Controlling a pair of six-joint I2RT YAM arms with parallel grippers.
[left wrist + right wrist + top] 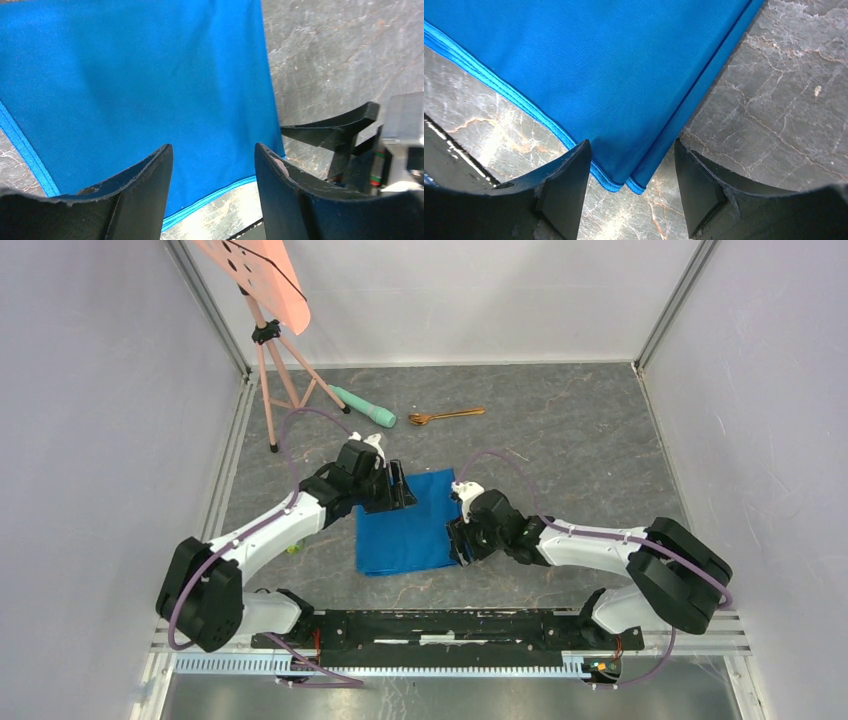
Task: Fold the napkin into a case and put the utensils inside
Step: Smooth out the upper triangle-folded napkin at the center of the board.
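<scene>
Left end effector (214,150): released; the two fingers stand apart with nothing between them, low over the far left part of the napkin (135,75).
Right end effector (632,145): also released, its fingers apart at the near right corner of the napkin, where two hemmed edges lie one on the other.
Napkin: folded in layers to a rectangle, flat on the surface (580,440) between both end effectors; neither grasps it.
Utensils (447,416): outside the fold, on the surface behind the napkin and well apart from it, near a mint-green cylinder (365,408); I cannot tell if it is one piece or two.
Left arm: bent low, the forearm goes forward and to the right.
Right arm: bent low, the forearm goes to the left.
</scene>
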